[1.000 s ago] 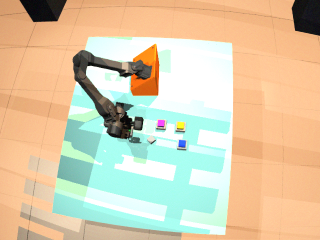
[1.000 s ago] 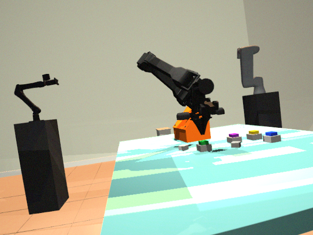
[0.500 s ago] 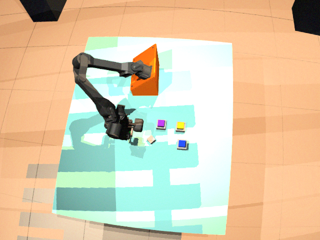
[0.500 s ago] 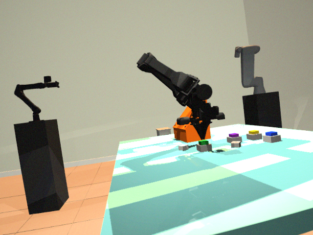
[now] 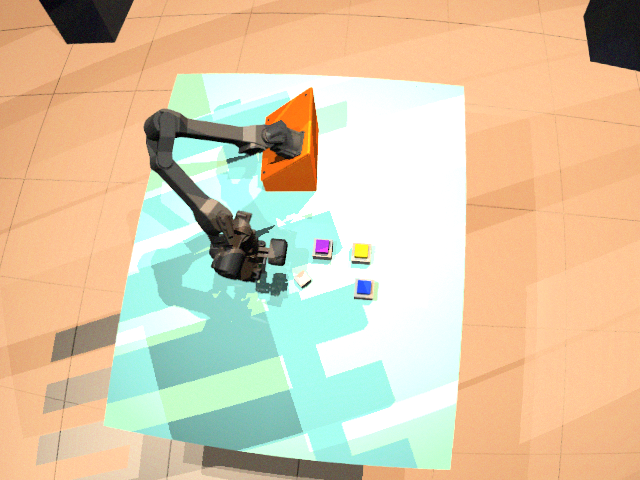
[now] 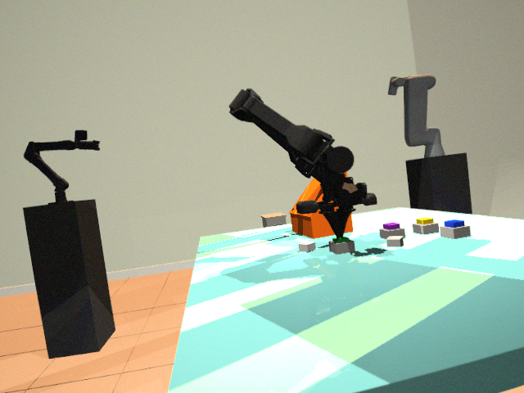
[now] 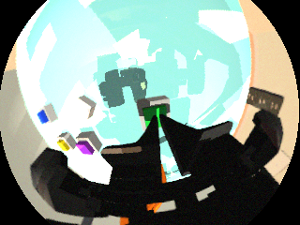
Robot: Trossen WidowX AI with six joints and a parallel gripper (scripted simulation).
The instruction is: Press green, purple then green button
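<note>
One gripper (image 6: 339, 237) is all I have, and I hold it clenched with nothing between its fingers, tip pointing straight down onto the green button (image 6: 341, 240). The tip touches the button's top; from the wrist view I cannot tell how far it is pushed in. The purple button (image 6: 391, 225) sits well to the right of the green button on the counter (image 6: 295, 321), with a small white block (image 6: 395, 240) between them.
</note>
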